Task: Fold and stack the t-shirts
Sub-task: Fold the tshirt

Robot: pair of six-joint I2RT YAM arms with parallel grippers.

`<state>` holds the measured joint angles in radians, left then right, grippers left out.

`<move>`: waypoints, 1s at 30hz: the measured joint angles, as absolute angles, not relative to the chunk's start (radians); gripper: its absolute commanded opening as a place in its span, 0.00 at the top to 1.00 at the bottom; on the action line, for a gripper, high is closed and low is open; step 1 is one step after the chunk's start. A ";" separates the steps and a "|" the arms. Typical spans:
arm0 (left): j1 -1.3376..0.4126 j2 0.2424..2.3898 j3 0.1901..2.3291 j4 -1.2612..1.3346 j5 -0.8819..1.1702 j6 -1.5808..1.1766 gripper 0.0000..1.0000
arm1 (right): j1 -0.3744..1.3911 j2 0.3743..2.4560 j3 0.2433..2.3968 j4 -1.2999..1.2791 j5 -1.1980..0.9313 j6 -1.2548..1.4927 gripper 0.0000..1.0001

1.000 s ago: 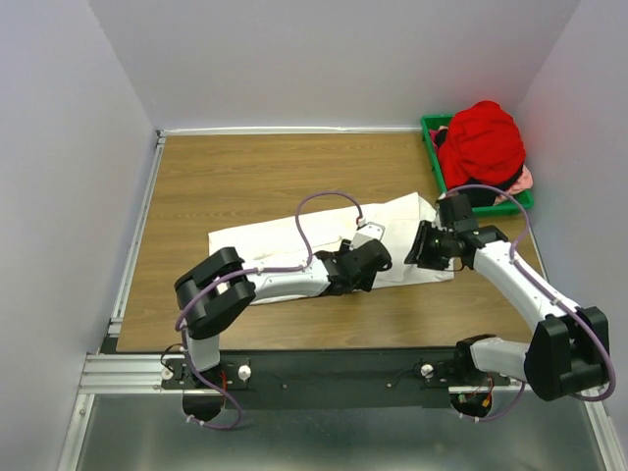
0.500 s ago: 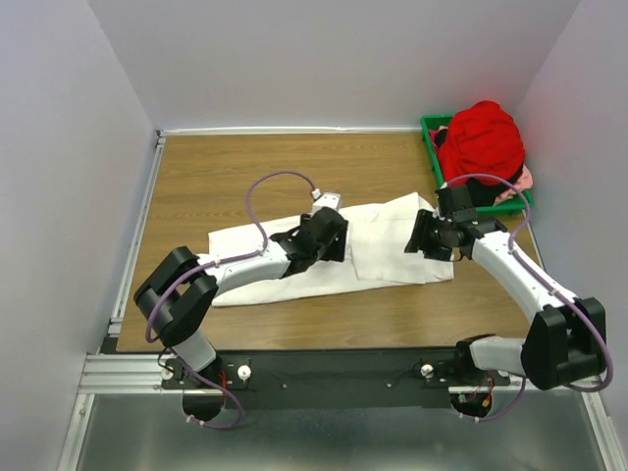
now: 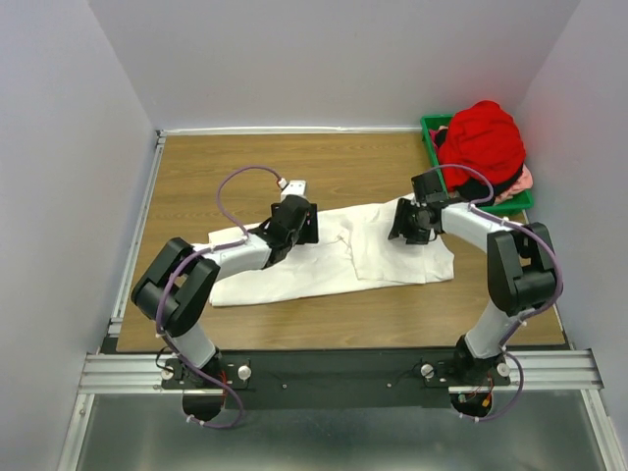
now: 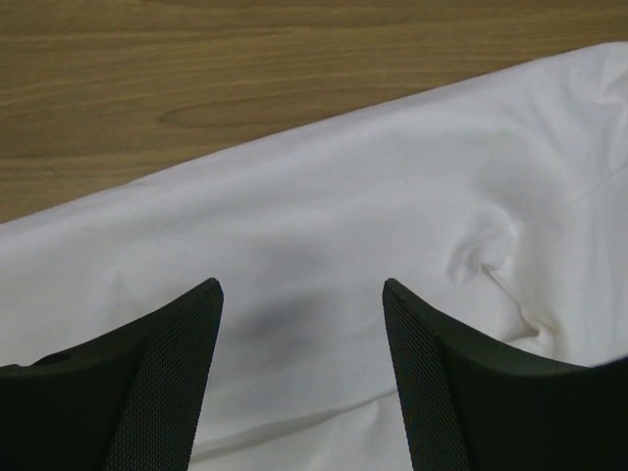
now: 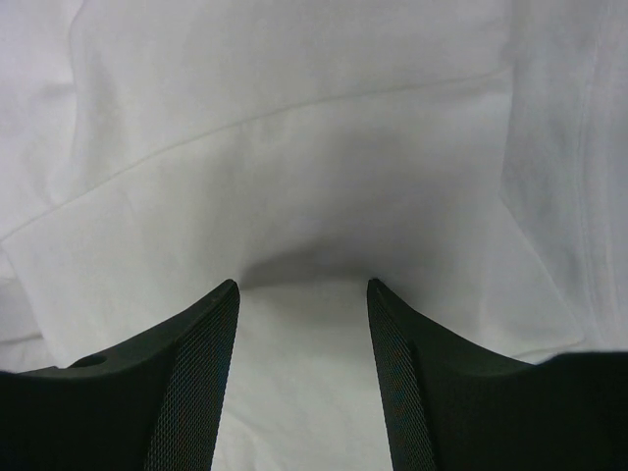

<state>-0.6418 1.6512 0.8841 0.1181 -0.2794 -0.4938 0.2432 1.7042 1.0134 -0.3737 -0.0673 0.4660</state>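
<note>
Two grippers, both over the white cotton t-shirt (image 3: 329, 263), which lies as a long crumpled band on the brown wood-grain table (image 3: 235, 167).

Left gripper (image 3: 294, 222): jaws well apart, nothing between them. In its wrist view the white cloth (image 4: 324, 206) lies flat directly below the left gripper (image 4: 302, 294), with a small pucker to its right and bare table just past its fingertips.

Right gripper (image 3: 407, 222): jaws also apart, holding nothing that I can see. In its wrist view the right gripper (image 5: 302, 287) sits very close above the cloth (image 5: 294, 147), with a shadowed dip between the fingers. Whether the pads touch the fabric, I cannot tell.

Change over the last second: both sets of jaws have spread wider. The left gripper has travelled from the shirt's near edge close to the right gripper, across to the far edge and further left. The right gripper has moved a little toward the far edge.

Reading: this looks like a release after carrying the near edge over, so one lengthwise fold is probably laid. The band is uneven, with a doubled panel below the right gripper, so I judge that further folds are needed.

Other stock: a heaped red t-shirt (image 3: 481, 142), with pink cloth (image 3: 526, 181) under it, waits in the green plastic bin (image 3: 428, 137), beyond and to the right of the right gripper. No stack begun yet.
</note>
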 measured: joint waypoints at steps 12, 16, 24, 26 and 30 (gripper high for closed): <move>-0.631 1.605 0.668 0.259 -0.257 -0.574 0.26 | 0.245 1.984 1.343 -0.342 0.034 0.414 0.37; -0.651 1.520 0.585 0.260 -0.239 -0.628 0.26 | 0.235 2.125 1.547 -0.353 0.042 0.387 0.32; -0.723 1.330 0.517 0.182 -0.181 -0.692 0.26 | 0.209 2.280 1.835 -0.386 0.021 0.327 0.27; -0.727 1.282 0.516 0.169 -0.182 -0.696 0.25 | 0.205 2.273 1.847 -0.389 0.000 0.319 0.26; -0.725 1.231 0.516 0.127 -0.210 -0.697 0.24 | 0.207 2.223 1.825 -0.395 -0.053 0.311 0.25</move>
